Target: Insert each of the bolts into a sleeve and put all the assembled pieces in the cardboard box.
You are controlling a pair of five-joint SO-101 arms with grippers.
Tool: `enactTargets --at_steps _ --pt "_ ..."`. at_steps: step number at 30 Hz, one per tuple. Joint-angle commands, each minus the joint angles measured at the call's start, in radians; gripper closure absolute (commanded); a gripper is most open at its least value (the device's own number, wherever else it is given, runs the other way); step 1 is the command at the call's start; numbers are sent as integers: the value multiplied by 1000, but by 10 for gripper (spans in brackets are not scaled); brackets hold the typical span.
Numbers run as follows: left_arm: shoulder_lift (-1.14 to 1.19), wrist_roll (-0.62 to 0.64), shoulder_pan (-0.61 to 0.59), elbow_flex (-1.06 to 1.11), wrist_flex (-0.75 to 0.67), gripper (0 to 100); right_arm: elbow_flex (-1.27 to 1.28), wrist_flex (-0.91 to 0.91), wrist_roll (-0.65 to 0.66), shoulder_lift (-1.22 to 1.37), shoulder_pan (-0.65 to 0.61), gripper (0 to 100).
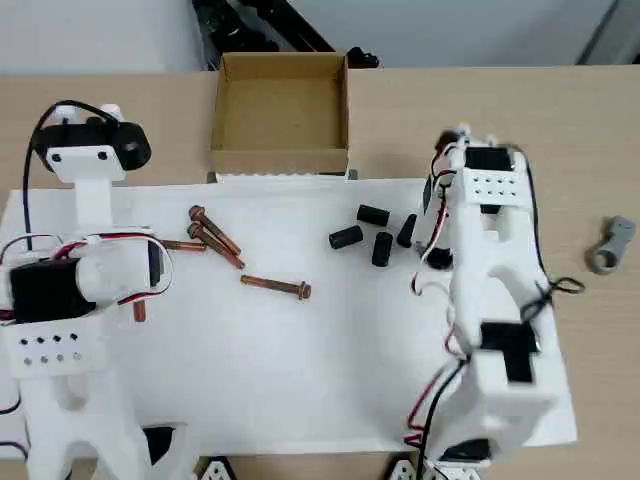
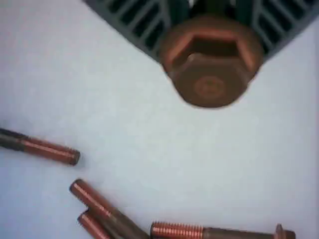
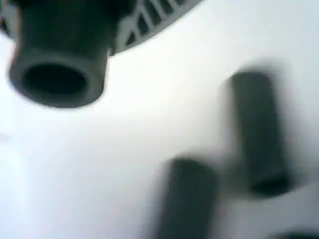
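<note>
The left fingers clamp a bolt; the right fingers clamp a sleeve. The cardboard box sits upper centre on the table.

A robotics lab workbench: wooden table, white mat, two robot arms.

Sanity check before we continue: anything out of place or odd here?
A small grey bracket-like part lies on the bare table, off the white mat beside the right arm, apart from the bolts and sleeves. It matches neither. Nothing looks spilled or damaged.
</note>
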Motion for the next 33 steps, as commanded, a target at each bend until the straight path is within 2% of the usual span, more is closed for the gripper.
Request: enactTargets --at_steps 1,6,8,10,16,22,26,29,33 --pt "-28 -6 2 35 -78 995 -18 5 101 -277 -7 987" --pt "-28 -2 2 88 -155 995 -17 45 365 -608 -67 988" --pt "-28 -2 2 88 -181 995 -17 73 422 -731 -130 988" --pt "-28 -2 5 88 -216 995 -9 76 416 -842 -203 988" --pt "-28 2 9 88 -371 995 144 25 267 -1106 -394 988" --pt "-28 3 21 88 -519 995 500 -271 233 -1294 -410 988" --pt "-28 17 129 88 -559 995 796 -591 239 -1403 -414 989" --pt "-28 91 233 87 -595 995 993 -852 241 -1469 -426 993" --pt "-28 172 308 87 -735 995 1160 -1027 236 -1521 -503 994"
